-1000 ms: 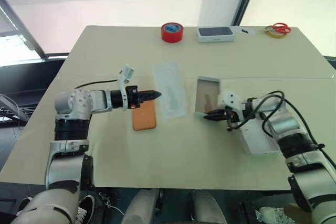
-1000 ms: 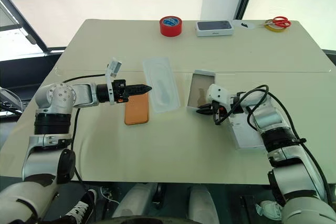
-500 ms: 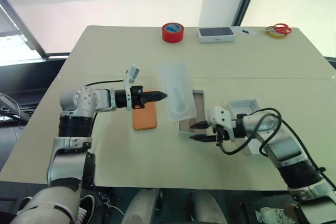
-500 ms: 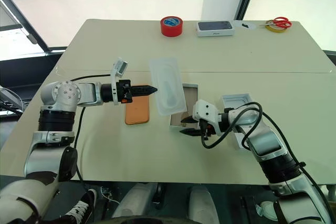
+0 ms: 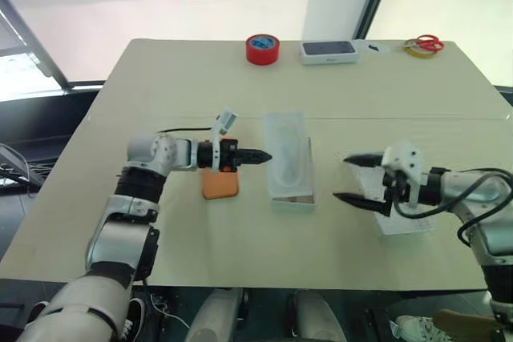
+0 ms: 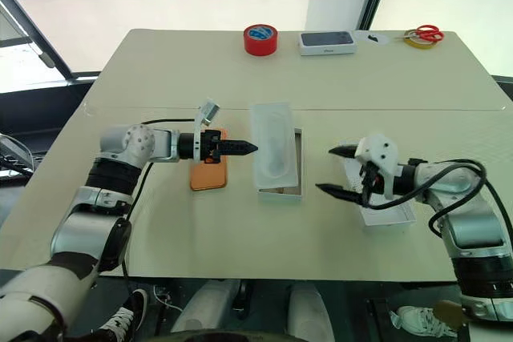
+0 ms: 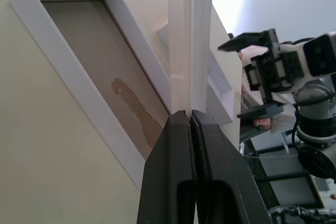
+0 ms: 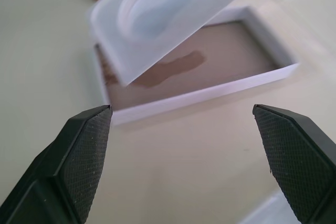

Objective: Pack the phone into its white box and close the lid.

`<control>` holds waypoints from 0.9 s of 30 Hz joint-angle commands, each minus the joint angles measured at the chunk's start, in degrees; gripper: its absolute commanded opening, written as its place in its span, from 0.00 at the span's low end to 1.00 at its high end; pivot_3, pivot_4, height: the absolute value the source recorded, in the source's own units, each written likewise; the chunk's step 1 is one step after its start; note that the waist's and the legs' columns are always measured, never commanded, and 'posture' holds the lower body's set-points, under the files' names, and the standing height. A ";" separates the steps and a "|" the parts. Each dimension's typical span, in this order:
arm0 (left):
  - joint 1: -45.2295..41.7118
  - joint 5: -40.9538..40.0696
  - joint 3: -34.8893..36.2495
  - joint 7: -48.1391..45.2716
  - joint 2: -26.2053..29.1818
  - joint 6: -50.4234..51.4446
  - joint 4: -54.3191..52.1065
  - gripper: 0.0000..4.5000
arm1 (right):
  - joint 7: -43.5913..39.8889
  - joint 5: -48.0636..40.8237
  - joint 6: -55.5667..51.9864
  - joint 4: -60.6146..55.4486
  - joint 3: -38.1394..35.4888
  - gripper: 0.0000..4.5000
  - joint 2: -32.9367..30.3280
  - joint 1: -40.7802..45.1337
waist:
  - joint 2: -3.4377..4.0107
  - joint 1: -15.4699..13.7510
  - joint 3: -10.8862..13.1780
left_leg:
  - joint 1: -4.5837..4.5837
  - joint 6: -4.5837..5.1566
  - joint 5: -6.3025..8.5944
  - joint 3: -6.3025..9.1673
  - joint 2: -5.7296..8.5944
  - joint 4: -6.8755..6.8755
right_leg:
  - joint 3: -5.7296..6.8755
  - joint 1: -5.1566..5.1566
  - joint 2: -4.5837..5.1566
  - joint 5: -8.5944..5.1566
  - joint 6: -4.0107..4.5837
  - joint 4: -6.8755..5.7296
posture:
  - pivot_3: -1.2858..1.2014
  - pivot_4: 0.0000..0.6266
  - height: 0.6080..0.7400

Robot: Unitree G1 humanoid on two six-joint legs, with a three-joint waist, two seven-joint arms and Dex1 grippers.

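**Two arms, one tray held over an open box: packing stock at mid-task**

Item 1. Left gripper (image 5: 260, 155): jaws together, clamped on the left edge of a thin translucent white moulded tray (image 5: 288, 154) with an oval recess. The tray hangs tilted just above the box base, covering most of it.

Item 2. Shallow white rectangular cardboard box (image 6: 293, 191), brownish inside, lying at mid-surface with its long axis running away from the robot. It is empty; its near wall and right wall show past the tray.

Item 3. Orange smartphone (image 5: 220, 183), back up, flat on the surface just left of the box and partly under the left wrist. Its long axis runs parallel to the box's. The left arm is plainly the nearer one; the phone lies behind and below those jaws, which are occupied.

Item 4. Right gripper (image 6: 335, 171): jaws wide apart, holding nothing, pointing left toward the box from its right side, apart from it.

Item 5. Pale grey-white cardboard lid (image 5: 401, 222), resting under the right forearm, right of the box.

Judgement: the tray stands between phone and box. It likely needs seating or setting aside before the phone can go in.

Other stock, far edge, well clear: red tape roll (image 5: 263, 48), dark-topped white box (image 5: 329, 51), red-handled scissors (image 5: 425, 43).
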State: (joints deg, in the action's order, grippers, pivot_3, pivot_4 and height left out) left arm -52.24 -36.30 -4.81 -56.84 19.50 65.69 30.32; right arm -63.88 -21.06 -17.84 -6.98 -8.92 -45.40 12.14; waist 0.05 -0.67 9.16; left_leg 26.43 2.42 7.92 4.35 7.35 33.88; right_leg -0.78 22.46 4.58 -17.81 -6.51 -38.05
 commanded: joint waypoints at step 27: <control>-5.92 12.20 -1.10 -7.17 -0.62 -12.02 6.88 0.42 | 5.52 0.58 5.16 0.12 2.00 1.00 2.19 1.73 | -0.03 0.02 0.02 | 0.02 0.01 0.00 0.01 0.01 0.04 | 0.03 0.09 0.00 0.00 -0.01 0.00 | 0.52 0.24 1.00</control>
State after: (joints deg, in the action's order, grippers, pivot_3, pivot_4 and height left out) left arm -58.28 -23.61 -7.43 -63.53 18.00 54.61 41.78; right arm -58.75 -20.35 -13.76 -6.19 -6.94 -43.63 12.41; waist 0.03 -0.65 9.18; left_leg 26.45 2.43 7.92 4.37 7.35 33.92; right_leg -0.76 22.55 4.58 -17.80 -6.52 -38.06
